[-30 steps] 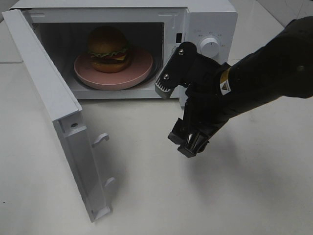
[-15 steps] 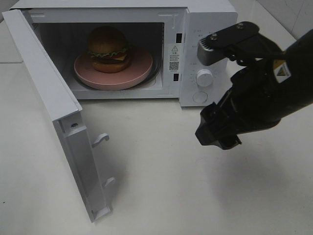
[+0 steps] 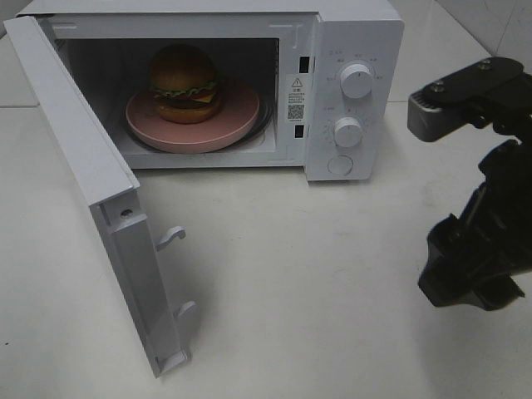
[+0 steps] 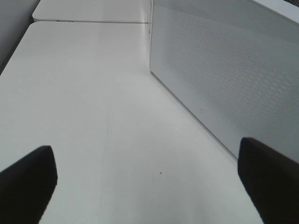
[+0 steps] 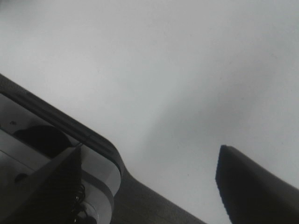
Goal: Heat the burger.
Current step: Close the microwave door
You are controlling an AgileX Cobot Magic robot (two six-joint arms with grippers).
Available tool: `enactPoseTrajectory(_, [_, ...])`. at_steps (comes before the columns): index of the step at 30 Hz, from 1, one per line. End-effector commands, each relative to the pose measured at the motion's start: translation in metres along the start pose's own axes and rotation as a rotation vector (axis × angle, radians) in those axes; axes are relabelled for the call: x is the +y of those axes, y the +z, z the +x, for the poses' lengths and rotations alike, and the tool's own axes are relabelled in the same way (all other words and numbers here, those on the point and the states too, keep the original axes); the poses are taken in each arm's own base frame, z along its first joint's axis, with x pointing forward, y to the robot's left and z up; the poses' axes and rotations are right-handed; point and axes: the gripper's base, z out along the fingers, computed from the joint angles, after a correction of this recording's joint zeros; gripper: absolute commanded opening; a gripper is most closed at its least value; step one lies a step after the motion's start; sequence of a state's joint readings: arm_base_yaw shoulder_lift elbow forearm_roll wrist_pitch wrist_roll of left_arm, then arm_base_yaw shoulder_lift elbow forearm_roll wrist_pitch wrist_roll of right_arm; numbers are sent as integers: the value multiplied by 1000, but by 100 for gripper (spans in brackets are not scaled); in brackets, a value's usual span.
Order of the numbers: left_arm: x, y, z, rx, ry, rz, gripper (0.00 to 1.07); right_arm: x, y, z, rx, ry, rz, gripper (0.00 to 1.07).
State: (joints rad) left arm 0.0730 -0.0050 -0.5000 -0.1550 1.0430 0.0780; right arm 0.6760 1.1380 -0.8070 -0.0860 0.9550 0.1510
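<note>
The burger (image 3: 184,83) sits inside the microwave (image 3: 353,33), on a pink plate (image 3: 237,125) that fills most of the oven's floor, on the half nearer the hinge. The door (image 3: 83,158) stands wide open. The burger looks light for its bulk. The glossy domed bun would probably be slippery from above, and the stacked layers of lettuce, cheese, tomato and patty could slide or squash under a hard pinch. Whether it is soft or stiff cannot be told. If it must be moved, the safer hold is likely low across its sides, with wide jaws closing gently, or on the plate's rim instead. The right end effector (image 3: 465,283) hangs out in front of the microwave, past its dial side and well apart from it, fingers spread and holding nothing. The left end effector (image 4: 147,186) is fully spread over bare tabletop (image 4: 84,93) beside the microwave, also empty.
</note>
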Motion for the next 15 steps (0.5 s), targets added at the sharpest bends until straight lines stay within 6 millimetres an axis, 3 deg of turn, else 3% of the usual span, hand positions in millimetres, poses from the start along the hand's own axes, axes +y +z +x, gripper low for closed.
enactPoseTrajectory(1, [0,-3,2,-26,1,-1,101,-3,-8,21,8,5,3,76])
enactPoseTrajectory(7, [0,-3,2,-26,1,-1,101,-6,-21,44,-71,12,-7,76])
enactPoseTrajectory(9, [0,-3,2,-26,1,-1,101,-10,-31,72,-139,21,-13,76])
enactPoseTrajectory(10, [0,-3,2,-26,1,-1,101,-10,-31,72,-139,21,-13,76])
enactPoseTrajectory(12, [0,-3,2,-26,1,-1,101,-13,-33,92,-162,25,-14,76])
enactPoseTrajectory(15, [0,-3,2,-26,1,-1,101,-14,-33,98,-164,26,-15,76])
